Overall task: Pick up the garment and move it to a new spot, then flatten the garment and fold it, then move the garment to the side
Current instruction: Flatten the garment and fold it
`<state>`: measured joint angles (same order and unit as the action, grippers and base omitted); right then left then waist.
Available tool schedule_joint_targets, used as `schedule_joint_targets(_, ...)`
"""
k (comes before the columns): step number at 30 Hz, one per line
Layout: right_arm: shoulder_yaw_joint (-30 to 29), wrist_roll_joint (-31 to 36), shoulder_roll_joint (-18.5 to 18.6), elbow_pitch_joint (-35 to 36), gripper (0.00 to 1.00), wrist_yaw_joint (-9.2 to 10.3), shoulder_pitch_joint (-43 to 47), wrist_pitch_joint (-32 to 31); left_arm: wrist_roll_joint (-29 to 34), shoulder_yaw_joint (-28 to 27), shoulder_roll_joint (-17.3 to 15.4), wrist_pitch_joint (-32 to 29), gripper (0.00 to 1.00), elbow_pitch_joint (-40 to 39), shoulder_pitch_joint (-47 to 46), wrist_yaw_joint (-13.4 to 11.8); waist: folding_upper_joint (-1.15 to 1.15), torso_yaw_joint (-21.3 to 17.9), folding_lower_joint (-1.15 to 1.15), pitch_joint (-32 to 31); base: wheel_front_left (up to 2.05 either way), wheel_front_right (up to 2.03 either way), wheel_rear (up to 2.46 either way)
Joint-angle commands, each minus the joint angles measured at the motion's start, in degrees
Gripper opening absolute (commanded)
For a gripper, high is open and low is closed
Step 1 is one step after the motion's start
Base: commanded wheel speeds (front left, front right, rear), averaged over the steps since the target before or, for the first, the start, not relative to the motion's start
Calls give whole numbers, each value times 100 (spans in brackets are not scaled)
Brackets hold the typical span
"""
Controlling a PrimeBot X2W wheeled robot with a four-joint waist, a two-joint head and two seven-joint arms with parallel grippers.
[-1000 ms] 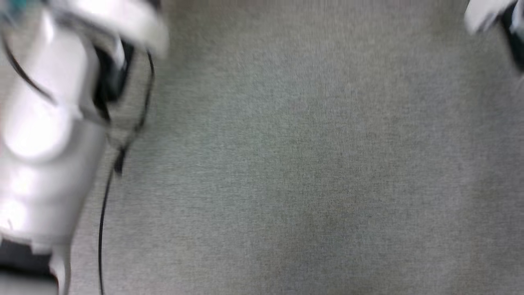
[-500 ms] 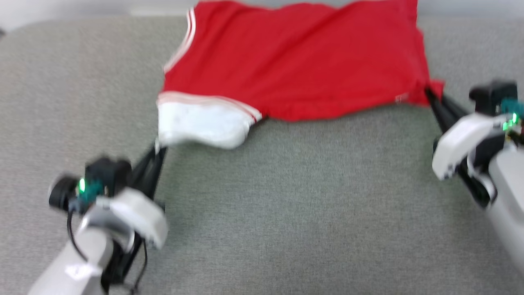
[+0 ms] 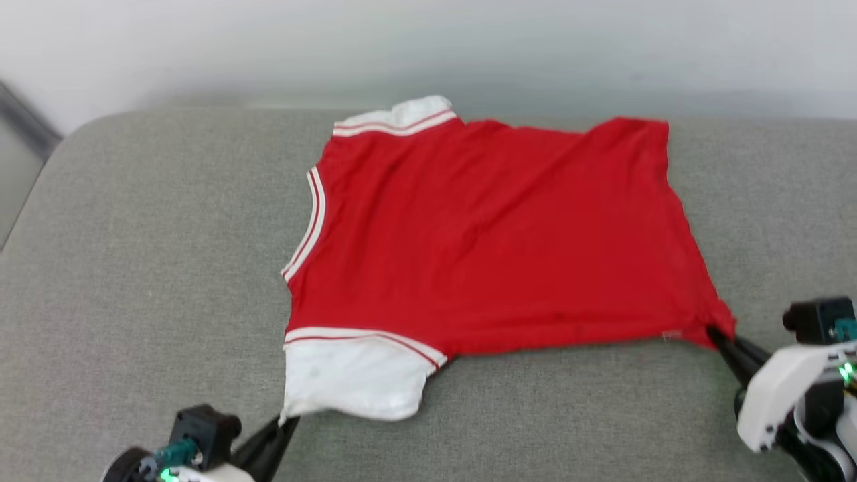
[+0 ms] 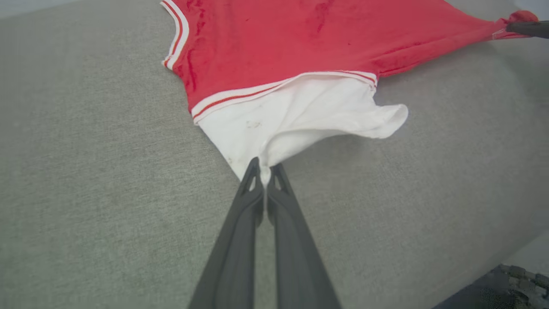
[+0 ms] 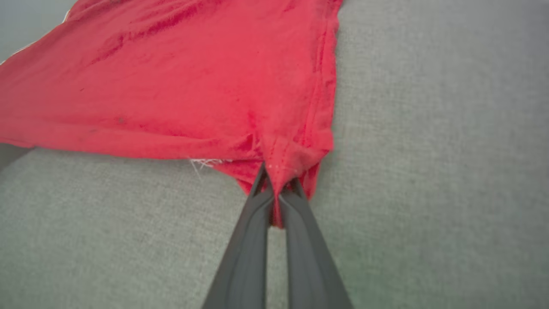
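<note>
Where the woven grey cushion (image 3: 154, 254) rounds off at its left edge, the left pincer (image 3: 286, 422) comes in from the near edge. Its two long, dark, tapered fingers are pressed together on the corner of the near white sleeve of the garment (image 3: 482, 241). The soft cloth puckers there and curls into a loose lip. The garment lies spread over the middle of the cushion toward its far edge, plain red side up, neck to the left, hem to the right, with faint ripples across it. Red-and-white striped trim edges the neck and both sleeves. The far sleeve is mostly folded from sight, and the underside is hidden. Near the right edge the right pincer (image 3: 713, 331) is clamped on the bunched near hem corner, where stitching and a frayed white thread show. The picture's edge cuts off both wrists.
</note>
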<state>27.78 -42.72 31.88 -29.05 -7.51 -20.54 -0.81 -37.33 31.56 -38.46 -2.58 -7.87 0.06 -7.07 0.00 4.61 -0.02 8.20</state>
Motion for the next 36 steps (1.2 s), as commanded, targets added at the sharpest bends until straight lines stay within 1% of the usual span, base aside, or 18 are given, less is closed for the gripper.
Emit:
schedule_joint_targets(1, -58, -112, 134, 185, 0, 4, 290, -144, -51, 49, -70, -82, 0, -115, 191, -27, 0, -32, 2, -142, 0, 0, 0)
schedule_joint_targets(5, -267, -217, 412, 628, 0, 4, 899, -533, -227, 71, -223, -231, 0, -418, 560, -82, 0, -74, 2, -274, 0, 0, 0)
schedule_joint_targets(8, -505, -251, 526, 962, 0, 4, 1342, -838, -302, 109, -368, -362, 0, -624, 800, -116, 0, -103, 2, -337, 0, 0, 0)
schedule_joint_targets(11, -789, -261, 585, 1299, 0, 4, 1763, -1157, -414, 151, -508, -525, 0, -791, 982, -90, 0, -134, 2, -368, 0, 0, 0)
schedule_joint_targets(16, -1225, -209, 485, 1808, 0, 4, 2408, -1677, -639, 276, -699, -853, 0, -1035, 1240, -4, 0, -191, 2, -395, 0, 0, 0)
schedule_joint_targets(21, -1646, -125, 366, 2294, 0, 4, 2852, -2095, -705, 305, -780, -945, 0, -1177, 1340, -26, 0, -235, 2, -364, 0, 0, 0)
schedule_joint_targets(24, -1879, -55, 261, 2531, 0, 4, 2984, -2205, -647, 220, -798, -857, 0, -1222, 1215, -28, 0, -251, 2, -335, 0, 0, 0)
schedule_joint_targets(26, -1995, -168, 128, 2710, 0, 3, 2984, -2295, -570, 161, -806, -727, 0, -1275, 1069, 33, 0, -264, 2, -296, 0, 0, 0)
schedule_joint_targets(27, -2050, -223, 77, 2806, 0, 3, 2969, -2345, -573, 94, -760, -631, 0, -1280, 1012, 18, 0, -267, 2, -274, 0, 0, 0)
schedule_joint_targets(32, -2303, -211, -9, 3207, 0, 3, 2783, -2573, -382, -126, -665, -288, 0, -1232, 637, 34, 0, -293, 2, -109, 0, 0, 0)
schedule_joint_targets(36, -2532, -89, -55, 3383, 0, 3, 2536, -2726, -263, -231, -566, -218, 0, -1154, 198, 51, 0, -315, 2, 118, 0, 0, 0)
